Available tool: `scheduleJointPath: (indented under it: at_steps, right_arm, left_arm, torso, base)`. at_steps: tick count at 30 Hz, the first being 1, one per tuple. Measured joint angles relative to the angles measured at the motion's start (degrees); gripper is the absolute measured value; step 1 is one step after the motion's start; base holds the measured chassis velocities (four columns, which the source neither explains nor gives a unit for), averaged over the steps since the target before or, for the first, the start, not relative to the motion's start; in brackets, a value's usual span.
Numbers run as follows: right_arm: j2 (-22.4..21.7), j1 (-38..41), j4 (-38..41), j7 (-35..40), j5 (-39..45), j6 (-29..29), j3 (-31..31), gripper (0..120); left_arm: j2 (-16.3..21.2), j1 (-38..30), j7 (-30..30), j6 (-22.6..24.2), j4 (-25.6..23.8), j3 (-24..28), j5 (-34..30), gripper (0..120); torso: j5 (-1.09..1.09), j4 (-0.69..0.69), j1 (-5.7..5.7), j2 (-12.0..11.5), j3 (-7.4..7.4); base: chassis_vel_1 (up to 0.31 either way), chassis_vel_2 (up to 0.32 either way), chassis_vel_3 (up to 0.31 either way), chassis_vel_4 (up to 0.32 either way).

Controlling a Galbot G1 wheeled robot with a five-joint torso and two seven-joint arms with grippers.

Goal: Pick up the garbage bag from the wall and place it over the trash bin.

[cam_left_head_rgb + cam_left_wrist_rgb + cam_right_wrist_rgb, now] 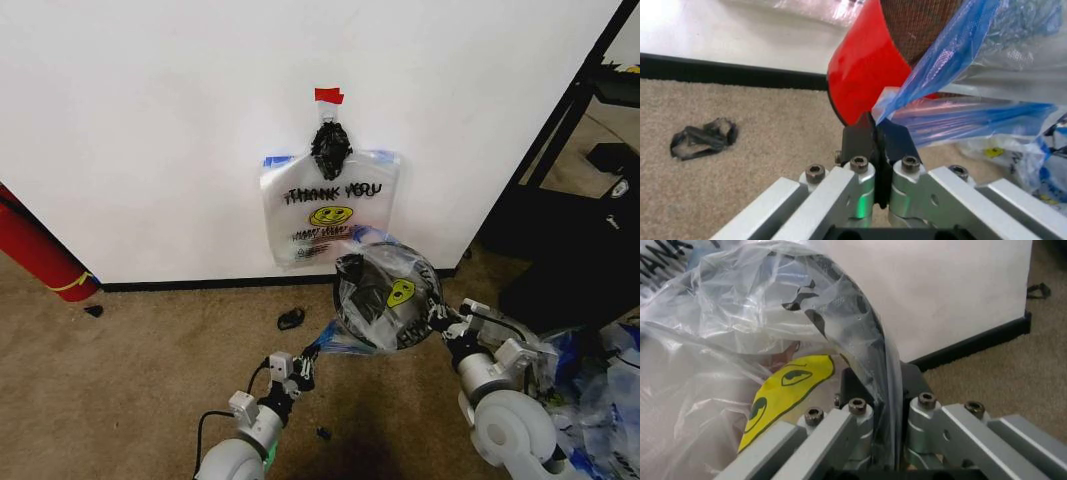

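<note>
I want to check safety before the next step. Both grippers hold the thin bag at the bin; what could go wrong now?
The left gripper pinches only a narrow blue handle of the garbage bag, so the film may slip out or tear. The right gripper clamps thin film too; pulling apart could rip it. The bag wraps the trash bin, which looks lifted and tilted, so it may drop.

"THANK YOU" in black on the wall-hung bag (pixel 328 205)
</note>
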Motion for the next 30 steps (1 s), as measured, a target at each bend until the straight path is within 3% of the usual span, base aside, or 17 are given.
scheduleJointPath:
  at_steps: [13, 26, 30]
  right_arm:
    - [-0.55, -1.43, 1.51, -1.53, -0.05, -1.79, -0.13, 1]
    - [-0.21, -1.22, 2.03, -2.15, 0.01, -2.57, -0.3, 1]
    - [-0.16, -0.87, 1.72, -2.99, 0.11, -2.8, -0.41, 1]
  left_arm:
    - [-1.19, -1.74, -7.78, 0.29, 2.76, -0.02, 3.42, 0]
    - [-0.23, -0.74, -6.61, 3.41, 2.47, 0.31, 6.99, 0]
    - [-0.27, -0.77, -10.17, 5.45, 2.35, 0.33, 7.67, 0]
  torso:
    - [-0.01, 0.0, 0.0, 0.0, 0.0]
    - [0.0, 0.0, 0.0, 0.0, 0.0]
    - [-0.01, 0.0, 0.0, 0.0, 0.0]
  base:
    - [0.0, 0.0, 0.0, 0.0]
    - [0.0, 0.0, 0.0, 0.0]
    - [0.0, 0.0, 0.0, 0.0]
